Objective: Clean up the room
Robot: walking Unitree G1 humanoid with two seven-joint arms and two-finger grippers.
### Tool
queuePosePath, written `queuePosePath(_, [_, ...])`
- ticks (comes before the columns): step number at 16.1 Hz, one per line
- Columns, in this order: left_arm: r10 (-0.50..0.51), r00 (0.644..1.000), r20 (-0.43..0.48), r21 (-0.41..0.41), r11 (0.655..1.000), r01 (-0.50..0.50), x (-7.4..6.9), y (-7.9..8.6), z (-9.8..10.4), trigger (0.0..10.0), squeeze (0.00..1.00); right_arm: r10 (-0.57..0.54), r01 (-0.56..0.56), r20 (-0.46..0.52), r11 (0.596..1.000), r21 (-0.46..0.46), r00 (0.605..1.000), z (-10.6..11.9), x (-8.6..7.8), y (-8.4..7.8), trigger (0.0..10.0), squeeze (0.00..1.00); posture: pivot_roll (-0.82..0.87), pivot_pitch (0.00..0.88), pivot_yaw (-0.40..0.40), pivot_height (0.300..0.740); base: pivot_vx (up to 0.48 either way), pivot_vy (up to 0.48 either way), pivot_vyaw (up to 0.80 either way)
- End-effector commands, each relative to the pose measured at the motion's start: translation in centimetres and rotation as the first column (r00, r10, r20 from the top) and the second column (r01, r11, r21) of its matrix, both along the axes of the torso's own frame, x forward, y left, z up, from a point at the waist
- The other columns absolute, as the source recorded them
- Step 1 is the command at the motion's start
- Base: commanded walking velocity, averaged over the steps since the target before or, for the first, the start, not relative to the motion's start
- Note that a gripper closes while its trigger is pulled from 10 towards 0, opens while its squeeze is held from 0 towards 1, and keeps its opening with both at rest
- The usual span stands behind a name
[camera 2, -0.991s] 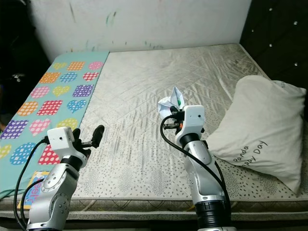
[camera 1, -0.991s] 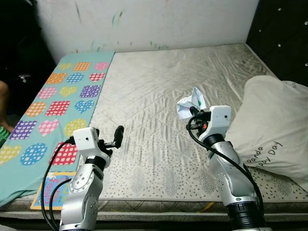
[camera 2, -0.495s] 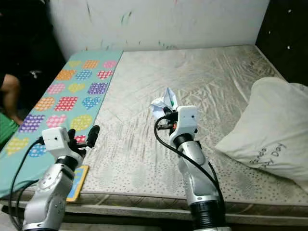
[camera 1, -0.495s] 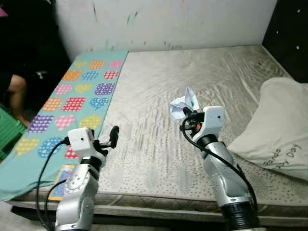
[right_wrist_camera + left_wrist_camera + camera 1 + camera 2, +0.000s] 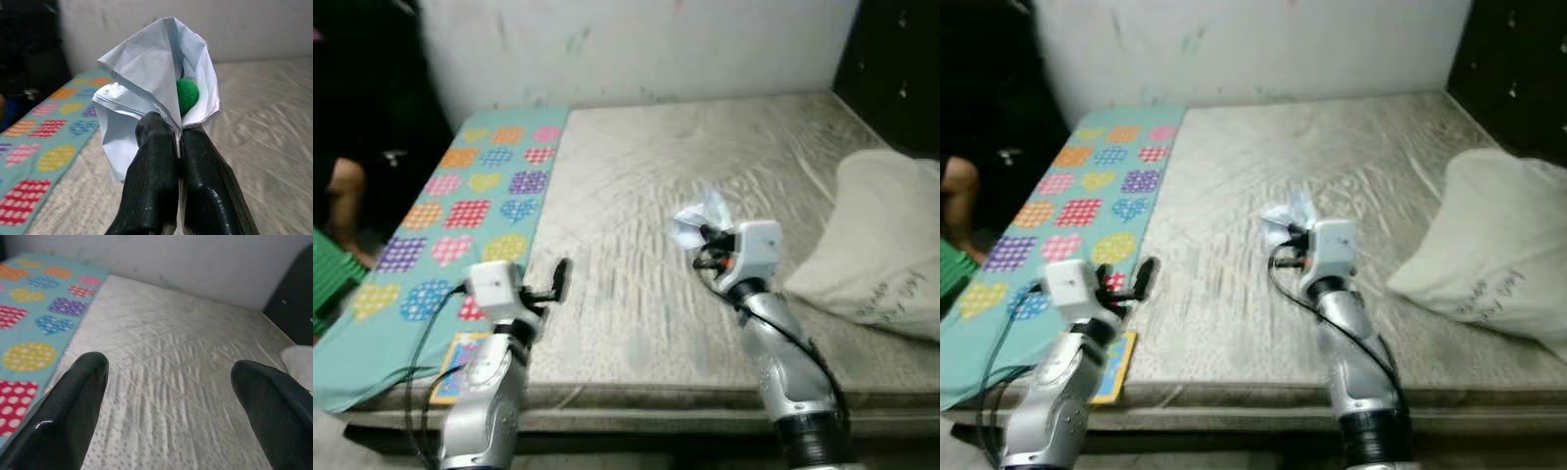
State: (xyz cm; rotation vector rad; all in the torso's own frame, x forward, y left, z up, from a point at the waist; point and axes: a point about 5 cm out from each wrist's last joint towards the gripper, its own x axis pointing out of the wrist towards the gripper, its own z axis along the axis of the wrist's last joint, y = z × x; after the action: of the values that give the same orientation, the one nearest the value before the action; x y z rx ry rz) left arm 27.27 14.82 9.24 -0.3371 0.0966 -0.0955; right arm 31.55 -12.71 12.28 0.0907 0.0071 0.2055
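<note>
Crumpled white paper (image 5: 146,78) with a green spot inside is pinched between the closed fingers of the right gripper (image 5: 705,235), held above the bare mattress (image 5: 636,176). The left gripper (image 5: 171,382) hovers over the mattress's near edge, fingers spread and empty. Beyond lie a heart-patterned mat (image 5: 460,186) and a pillow (image 5: 881,225).

You're looking at a bedroom in a home: a bare quilted mattress (image 5: 636,215) takes up most of the view, with a cream pillow (image 5: 881,245) on its right side, a turquoise mat (image 5: 450,215) of coloured hearts along its left, and a scuffed white wall (image 5: 636,44) behind.
</note>
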Motion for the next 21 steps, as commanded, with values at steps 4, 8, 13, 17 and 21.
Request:
queuePosePath(4, [0.003, 0.999, 0.045, -0.018, 1.000, -0.002, -0.13, 0.93, 0.70, 10.0, 0.00, 0.040, -0.040, 0.018, 0.999, 0.010, 0.999, 0.39, 0.01, 1.26, 10.0, 0.00, -0.17, 0.000, 0.069, 0.740, 0.000, 0.206, 0.00])
queuePosePath(8, [-0.014, 0.999, 0.051, -0.036, 0.999, 0.016, -0.16, 0.82, 0.81, 10.0, 0.00, 0.042, -0.042, 0.014, 0.999, 0.005, 0.999, 0.26, -0.04, 1.22, 10.0, 0.00, -0.17, 0.000, 0.072, 0.740, 0.000, 0.000, 0.00])
queuePosePath(13, [-0.019, 0.998, 0.052, -0.033, 0.999, 0.021, -0.11, 0.91, 0.84, 10.0, 0.00, 0.043, -0.043, 0.012, 0.999, 0.004, 0.999, 0.20, -0.09, 1.30, 10.0, 0.00, -0.17, 0.000, 0.073, 0.740, 0.196, 0.000, 0.00])
queuePosePath(17, [-0.020, 0.998, 0.051, -0.033, 0.999, 0.022, -0.11, 0.85, 0.81, 10.0, 0.00, 0.046, -0.046, 0.007, 0.999, -0.002, 0.999, 0.02, -0.25, 1.31, 10.0, 0.00, -0.17, 0.000, 0.073, 0.740, 0.268, 0.000, 0.00])
queuePosePath(21, [-0.022, 0.999, 0.050, -0.034, 0.999, 0.023, -0.07, 0.78, 0.79, 10.0, 0.00, 0.048, -0.048, 0.005, 0.999, -0.004, 0.999, -0.02, -0.23, 1.30, 10.0, 0.00, -0.18, 0.000, 0.071, 0.740, 0.268, 0.000, 0.00])
